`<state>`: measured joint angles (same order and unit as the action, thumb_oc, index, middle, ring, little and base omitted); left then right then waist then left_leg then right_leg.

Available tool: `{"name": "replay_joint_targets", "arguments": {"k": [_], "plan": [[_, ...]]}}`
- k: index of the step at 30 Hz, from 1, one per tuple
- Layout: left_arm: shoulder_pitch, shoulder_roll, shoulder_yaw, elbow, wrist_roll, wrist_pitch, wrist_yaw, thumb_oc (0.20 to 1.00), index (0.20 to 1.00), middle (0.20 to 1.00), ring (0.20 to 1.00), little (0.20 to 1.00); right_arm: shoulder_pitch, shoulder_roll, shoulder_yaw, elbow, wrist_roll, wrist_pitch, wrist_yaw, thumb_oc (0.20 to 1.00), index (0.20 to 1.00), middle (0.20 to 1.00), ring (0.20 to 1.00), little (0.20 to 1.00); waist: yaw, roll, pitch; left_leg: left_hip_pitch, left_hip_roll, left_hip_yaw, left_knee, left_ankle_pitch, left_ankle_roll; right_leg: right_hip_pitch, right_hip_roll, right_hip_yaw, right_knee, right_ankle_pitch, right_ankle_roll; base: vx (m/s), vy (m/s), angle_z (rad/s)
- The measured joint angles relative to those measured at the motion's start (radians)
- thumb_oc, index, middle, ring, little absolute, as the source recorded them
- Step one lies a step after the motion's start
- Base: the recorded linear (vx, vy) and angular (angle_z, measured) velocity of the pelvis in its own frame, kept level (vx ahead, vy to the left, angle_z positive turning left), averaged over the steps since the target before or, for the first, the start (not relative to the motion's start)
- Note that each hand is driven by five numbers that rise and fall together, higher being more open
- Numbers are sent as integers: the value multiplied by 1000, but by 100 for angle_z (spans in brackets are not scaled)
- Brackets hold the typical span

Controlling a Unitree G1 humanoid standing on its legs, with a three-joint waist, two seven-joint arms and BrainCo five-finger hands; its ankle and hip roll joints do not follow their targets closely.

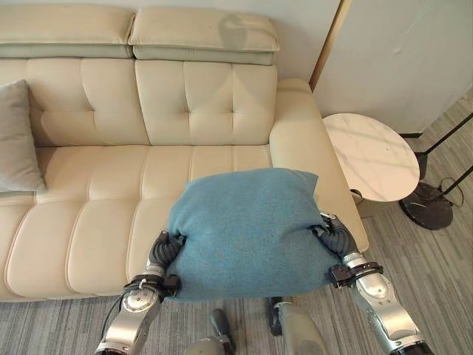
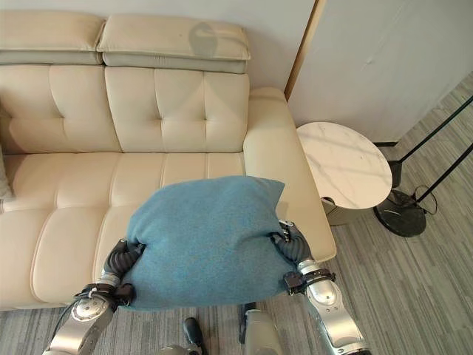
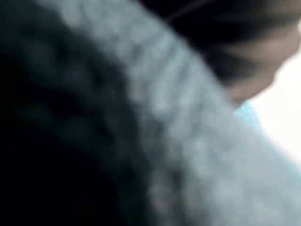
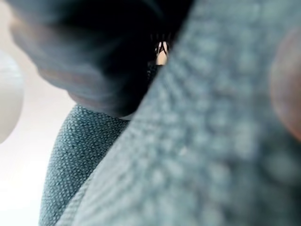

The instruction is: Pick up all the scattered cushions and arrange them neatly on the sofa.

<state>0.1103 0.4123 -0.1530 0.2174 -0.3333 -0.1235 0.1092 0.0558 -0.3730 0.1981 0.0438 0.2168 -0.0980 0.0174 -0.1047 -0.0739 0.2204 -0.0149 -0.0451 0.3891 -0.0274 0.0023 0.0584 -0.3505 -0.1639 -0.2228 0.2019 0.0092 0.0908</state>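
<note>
Carrying the blue cushion (image 1: 247,233) between my left hand (image 1: 164,253) and right hand (image 1: 332,235), held over the sofa (image 1: 185,118) seat's front edge. My fingers curl into the woven, plump cover. Next, I judge: set it against the tufted leather backrest, near the right armrest.

Round marble side table (image 1: 369,155), lamp base (image 1: 426,205)
</note>
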Motion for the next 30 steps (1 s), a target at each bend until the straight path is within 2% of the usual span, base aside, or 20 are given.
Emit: {"name": "replay_joint_targets", "arguments": {"k": [2,4,5,6,7,9,10,12,14,16,17,19,20,21,22,25,28,30], "plan": [[11,-8,-1,-1,0,0,0,200,200,200,200,200,7,0,0,21,0,0,8,200,200,200,200,200,7,6,-3,15,-12,-31,4,-7,-8,55,16,33,-48,45,5,186,-141,28],[14,-19,0,-1,0,0,-2,200,200,200,200,200,8,-4,-5,41,0,0,12,200,200,200,200,200,9,18,0,29,-10,-78,14,-16,-22,113,52,108,-90,84,-41,181,-165,54],[21,-24,-3,-3,0,0,-9,200,200,200,200,200,7,-15,-6,48,-1,0,14,200,200,200,200,200,15,31,0,30,3,-86,33,-22,-33,143,54,77,-105,92,-58,173,-220,57],[33,-29,-8,-8,-1,0,-23,200,200,200,200,200,6,-35,-12,63,-1,0,17,200,200,200,200,200,21,32,3,3,24,-107,145,-32,-52,192,56,54,-125,81,-77,142,-196,52],[34,-31,-17,-8,0,1,-25,200,200,200,200,200,7,-46,-13,64,-1,0,16,200,200,200,200,200,30,24,2,-32,32,-108,244,-35,-57,206,51,53,-132,51,-79,137,-145,34],[40,-37,-31,-9,0,0,-25,200,200,200,200,200,-4,-64,-17,63,-1,-1,14,200,200,200,200,200,45,28,0,-111,72,-128,440,-50,-79,248,61,60,-150,56,-112,138,-38,-6],[40,-43,-34,-14,0,1,-25,200,200,200,200,200,-6,-68,-19,61,-1,-1,10,200,200,200,200,200,46,26,1,-134,80,-162,452,-78,-110,261,72,61,-166,60,-120,161,6,-17],[34,-44,-33,-34,0,1,-25,200,200,200,200,200,-8,-71,-24,56,-1,-1,1,200,200,200,200,200,46,27,-1,-139,84,-219,326,-82,-112,265,92,82,-192,55,-124,130,36,-28],[30,-44,-33,-45,1,1,-25,200,200,200,200,200,-9,-75,-26,57,-1,-1,-8,200,200,200,200,200,43,20,3,-140,94,-244,196,-76,-113,269,108,103,-209,63,-125,65,38,-37],[27,-45,-33,-45,1,2,-26,200,200,200,200,200,-8,-76,-31,57,-1,0,-12,200,200,200,200,200,36,15,7,-133,104,-264,101,-41,-119,273,127,114,-219,83,-136,112,81,-53],[32,-48,-34,-45,2,4,-31,200,200,200,200,200,2,-75,-31,57,-1,0,-16,200,200,200,200,200,18,24,2,-97,120,-268,69,-2,-121,297,154,121,-236,82,-132,177,124,-50],[33,-48,-34,-48,4,4,-32,200,200,200,200,200,-2,-76,-33,57,-1,0,-17,200,200,200,200,200,6,44,-3,-56,127,-264,32,33,-115,301,183,138,-244,80,-126,132,100,-40],[31,-43,-29,-48,4,5,-31,200,200,200,200,200,-6,-59,-33,64,-1,1,-18,200,200,200,200,200,10,35,-2,-34,125,-260,2,64,-108,301,182,152,-244,81,-120,108,107,-40],[27,-44,-20,-50,5,6,-31,200,200,200,200,200,-4,-50,-30,61,-1,2,-18,200,200,200,200,200,11,32,-4,-22,114,-241,-17,70,-100,301,170,159,-243,79,-98,93,103,-27],[27,-42,-19,-50,5,6,-31,200,200,200,200,200,-4,-48,-31,61,-1,2,-18,200,200,200,200,200,11,33,-4,-15,102,-240,-22,68,-98,306,159,162,-246,76,-91,104,132,-8],[24,-37,3,-50,9,6,-20,200,200,200,200,200,-21,-30,-11,62,-1,2,-26,200,200,200,200,200,18,42,-7,-3,81,-234,-41,68,-97,311,137,167,-253,73,-73,26,58,0],[-6,-13,6,-50,9,5,12,200,200,200,200,200,-56,-3,-7,62,-1,2,-42,200,200,200,200,200,43,50,-6,-4,70,-222,-51,68,-95,307,127,171,-262,77,-64,-33,84,-5],[-43,-8,13,-49,9,3,71,200,200,200,200,200,-157,1,26,62,-6,-1,-88,200,200,200,200,200,57,66,-14,-52,63,-207,-51,75,-80,250,122,195,-259,88,-56,-150,104,-20]]}}
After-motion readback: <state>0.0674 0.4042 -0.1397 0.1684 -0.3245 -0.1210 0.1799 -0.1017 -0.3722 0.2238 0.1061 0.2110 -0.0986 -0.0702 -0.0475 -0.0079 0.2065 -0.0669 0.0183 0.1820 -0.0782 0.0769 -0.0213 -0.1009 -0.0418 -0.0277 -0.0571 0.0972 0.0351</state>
